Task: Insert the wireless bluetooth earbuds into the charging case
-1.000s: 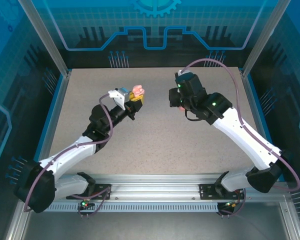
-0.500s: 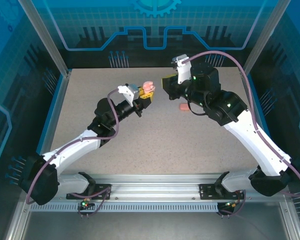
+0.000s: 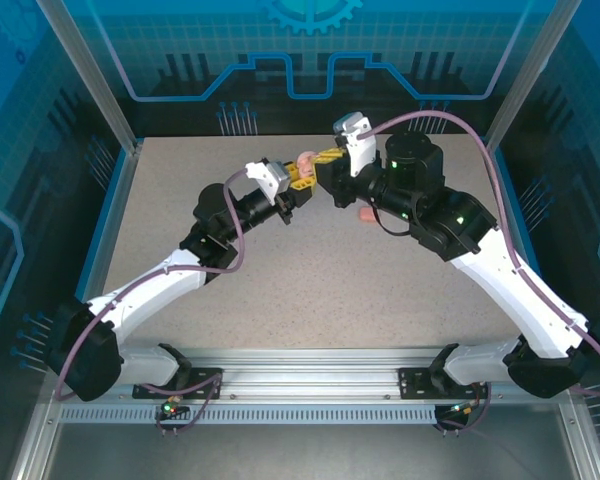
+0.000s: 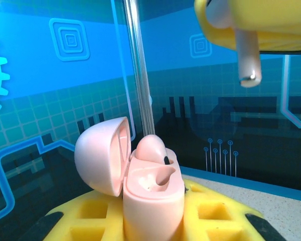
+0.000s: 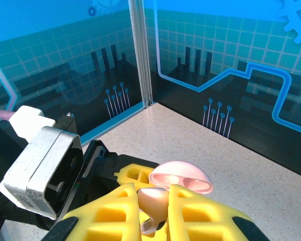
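Compared with 1 second ago, both arms have swung inward and up. The right fingers [image 3: 325, 157], then lower over the counter [image 3: 280, 270], now sit just beside the left fingers [image 3: 298, 178] near the back. A small pink item [image 3: 365, 213], perhaps a second case, now lies uncovered on the counter under the right arm.

The left fingers are clamped narrow on the pink charging case [image 4: 153, 201], which stands upright with its lid [image 4: 98, 160] hinged back to the left. 1 salmon-pink earbud [image 4: 149, 148] sits in the case. The right fingers pinch a pale earbud [image 4: 247, 57] with its stem pointing down. In the left wrist view it hangs above and to the right of the case, apart from it.
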Motion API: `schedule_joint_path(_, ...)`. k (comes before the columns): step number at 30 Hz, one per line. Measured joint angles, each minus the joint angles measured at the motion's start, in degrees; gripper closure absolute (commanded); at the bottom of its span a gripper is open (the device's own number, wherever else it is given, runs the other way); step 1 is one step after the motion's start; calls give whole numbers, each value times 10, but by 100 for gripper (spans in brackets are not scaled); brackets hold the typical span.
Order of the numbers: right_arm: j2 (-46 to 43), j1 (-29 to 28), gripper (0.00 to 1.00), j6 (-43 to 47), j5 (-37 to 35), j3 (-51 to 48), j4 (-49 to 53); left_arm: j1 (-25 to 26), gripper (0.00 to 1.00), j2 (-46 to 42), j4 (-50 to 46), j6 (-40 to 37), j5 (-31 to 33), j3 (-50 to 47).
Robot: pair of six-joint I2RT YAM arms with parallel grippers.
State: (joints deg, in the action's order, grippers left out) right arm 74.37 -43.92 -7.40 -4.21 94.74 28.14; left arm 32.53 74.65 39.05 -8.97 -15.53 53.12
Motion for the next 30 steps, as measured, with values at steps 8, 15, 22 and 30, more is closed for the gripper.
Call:
schedule_joint_path(8,17,-5,85,22,-5,0,-1,4,100,0,-9,-5,-9,1)
schedule_joint_path(15,27,-5,86,32,-23,0,-1,6,100,0,-15,-6,-9,1)
schedule_joint_path(22,28,-2,86,34,-33,-8,-1,6,100,0,-15,-6,-9,1)
schedule_joint_path(30,29,12,87,30,-30,-22,-2,6,100,0,-17,-6,-9,1)
